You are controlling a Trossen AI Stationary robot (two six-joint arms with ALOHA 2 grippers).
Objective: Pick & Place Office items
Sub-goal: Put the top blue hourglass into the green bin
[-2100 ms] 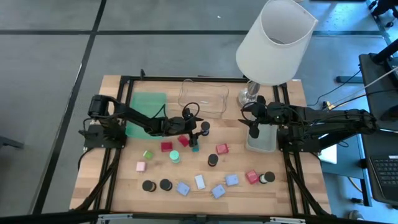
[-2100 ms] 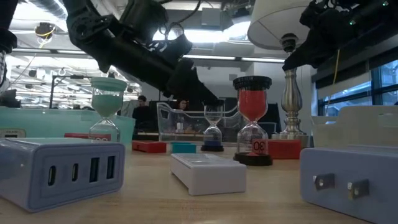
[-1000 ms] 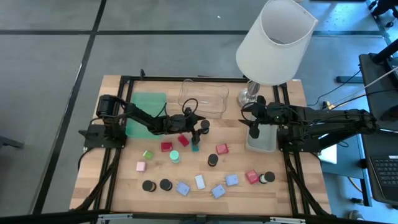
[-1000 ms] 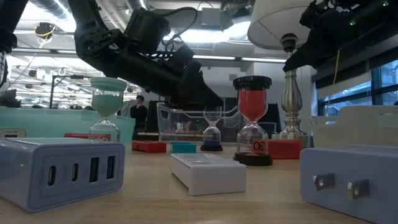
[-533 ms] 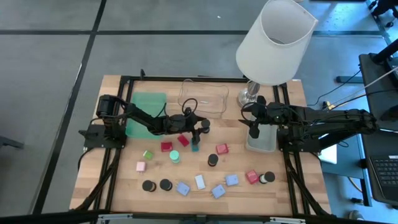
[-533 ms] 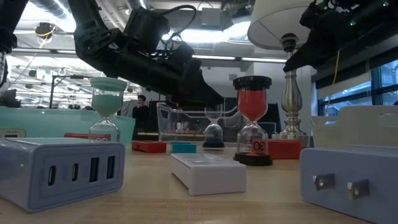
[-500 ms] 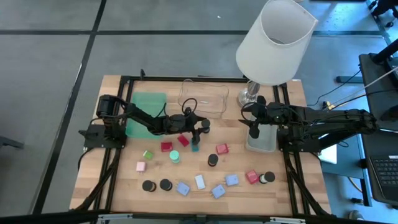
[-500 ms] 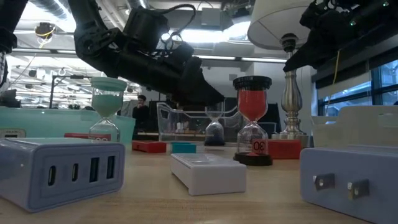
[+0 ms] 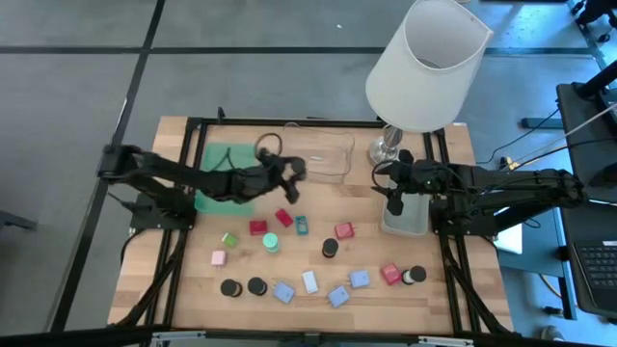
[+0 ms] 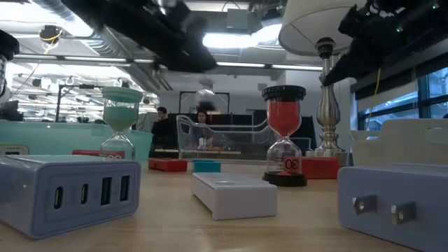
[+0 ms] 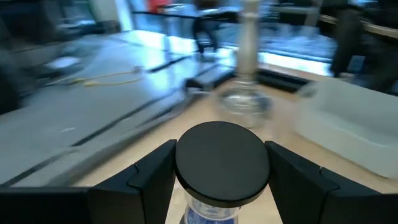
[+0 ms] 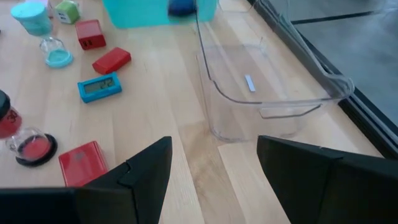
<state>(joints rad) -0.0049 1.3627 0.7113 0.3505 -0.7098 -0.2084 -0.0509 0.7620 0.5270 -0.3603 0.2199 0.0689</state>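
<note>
Up above the desk (image 9: 193, 289), the left tool (image 9: 289, 170) grips a small blue-based hourglass (image 11: 221, 165), its fingers (image 11: 146, 177) clamped on the black cap, beside the clear tray (image 9: 333, 154). Over the grey tray (image 9: 405, 220), the right tool (image 9: 393, 198) hangs partly open and empty. Nearer, red (image 9: 344, 231), blue (image 9: 360, 279) and black (image 9: 330, 249) items lie scattered.

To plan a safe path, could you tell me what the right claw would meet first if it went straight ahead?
Most likely the clear tray, which lies directly ahead of the right claw; depth is uncertain.
</note>
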